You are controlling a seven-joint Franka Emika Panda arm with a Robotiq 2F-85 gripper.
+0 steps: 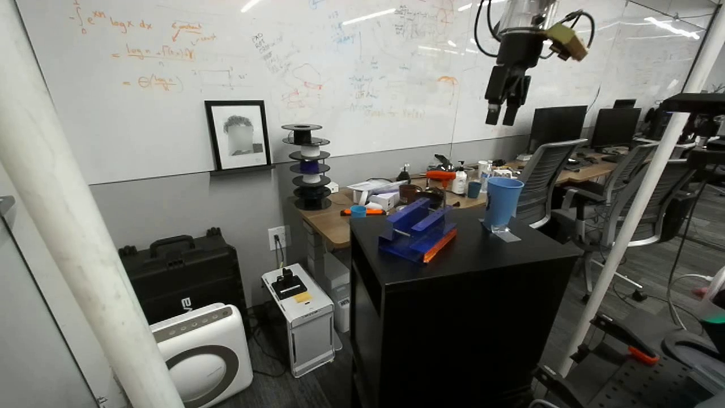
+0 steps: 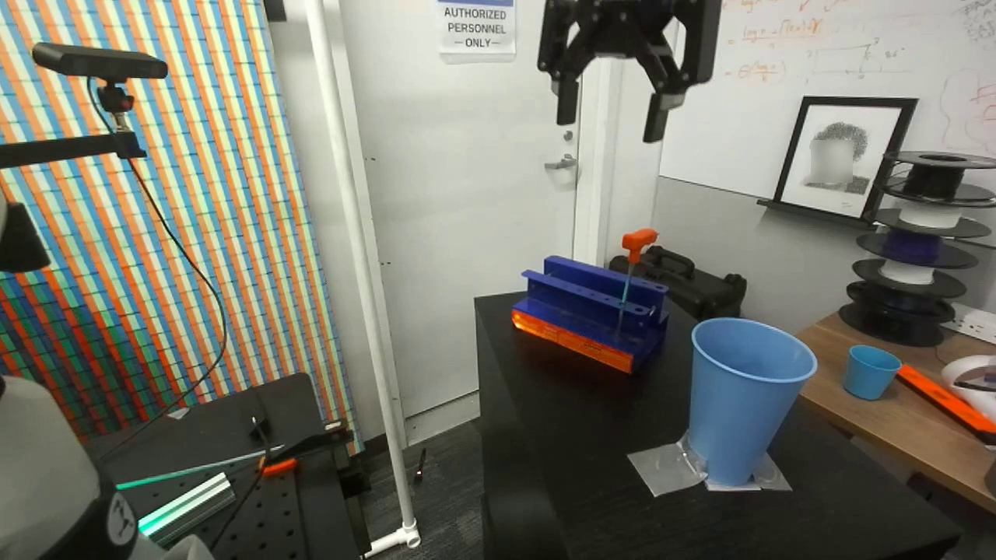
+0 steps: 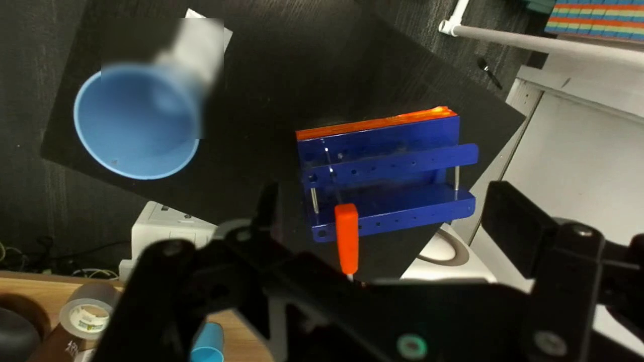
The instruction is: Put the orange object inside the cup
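A long white whiteboard [image 1: 396, 96], covered in handwriting in orange and other colours, spans the background in an exterior view. Below it runs a brown wooden desk [image 1: 331, 224] with assorted items on it. In front of the desk stands a black, box-shaped cabinet [image 1: 470, 317]; its flat black top is the surface [image 2: 576, 459] that carries the main things. At one end of the desk rises a tall stack of black, white and purple spools [image 1: 310, 167]. On the surface sits a glossy dark-blue rack [image 2: 576, 319] with two parallel bars pierced by small holes and a glowing orange strip [image 2: 572, 341] along one lower edge. High above the surface, in both exterior views, hangs a black robot gripper [image 2: 611, 122]; its jaws point down, released and spread wide apart. In the wrist view the rack shows between them, farther below. On the surface near the rack, but apart from it, a plain light-blue cup [image 2: 743, 412], tapering toward its base, stands upright with its mouth facing up. The task's object is an orange T-handled tool [image 2: 636, 243], standing nearly upright in the rack: its slim shaft passes down through a bar near the end closer to the cup, and its handle juts above. A small bright-blue cup [image 2: 871, 372] rests on the desk. Smallest are pieces of semi-transparent grey tape [image 2: 657, 469], spread on the surface around the light-blue cup's foot.
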